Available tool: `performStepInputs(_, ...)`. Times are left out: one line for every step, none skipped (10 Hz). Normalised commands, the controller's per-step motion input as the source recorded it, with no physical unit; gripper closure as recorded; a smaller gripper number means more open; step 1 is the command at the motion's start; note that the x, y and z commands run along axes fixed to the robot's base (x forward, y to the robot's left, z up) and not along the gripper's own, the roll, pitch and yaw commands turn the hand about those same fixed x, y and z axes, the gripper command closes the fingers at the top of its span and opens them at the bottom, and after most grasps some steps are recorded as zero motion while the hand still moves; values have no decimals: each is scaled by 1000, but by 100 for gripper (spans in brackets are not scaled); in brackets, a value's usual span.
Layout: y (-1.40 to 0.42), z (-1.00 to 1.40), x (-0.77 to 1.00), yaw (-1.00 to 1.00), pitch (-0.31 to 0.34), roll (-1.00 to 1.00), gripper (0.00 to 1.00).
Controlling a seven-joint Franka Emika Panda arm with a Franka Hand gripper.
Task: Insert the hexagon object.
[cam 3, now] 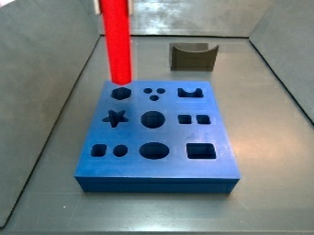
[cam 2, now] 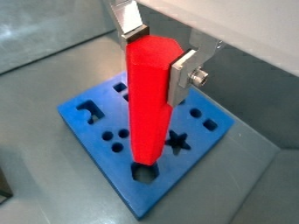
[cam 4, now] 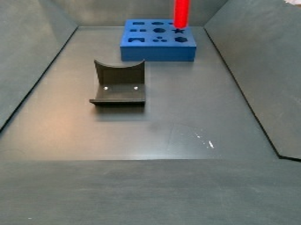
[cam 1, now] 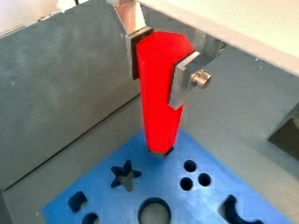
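Red bar (cam 1: pixel 158 92) clamped upright in the gripper (cam 1: pixel 166 61), silver fingers (cam 2: pixel 184 77) pressed on opposite sides of its upper part in both wrist views. Lower end hanging at the blue block (cam 2: pixel 140 131), just over or touching a hole near one corner; whether the tip has entered cannot be told. In a side view, bar (cam 3: pixel 116 41) standing above the hexagonal hole (cam 3: pixel 120 93) at the block's (cam 3: pixel 160 174) far left corner, gripper itself out of frame there. Around it, star, round, square and notched holes open in the block's top. Beyond on the grey counter (cam 4: pixel 165 132), dark fixture (cam 3: pixel 192 56) well apart from the block.
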Motion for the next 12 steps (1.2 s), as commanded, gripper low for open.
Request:
performStepInputs(54,-509,-71,-86,0,0,100)
performStepInputs(43,-454,-29,-54,0,0,100)
performStepInputs(54,-449,-6,-77,0,-81,100)
performStepInputs(109,-406,-26,-83,0,-87,100)
performStepInputs(169,-354,-34,-71,0,-40,100)
performStepInputs(163,-314,-23,-40,0,0,100)
performStepInputs(103,-403,0,-3,0,0,100)
performStepInputs(3,-569,106,-40,0,0,100)
performStepInputs(0,-686,80,-120,-41,61,100)
performStepInputs(0,-663,131,-114,0,190,100)
performStepInputs(-3,-477,123,-97,50,314,100)
performStepInputs(-6,-617,74,-46,20,317,100)
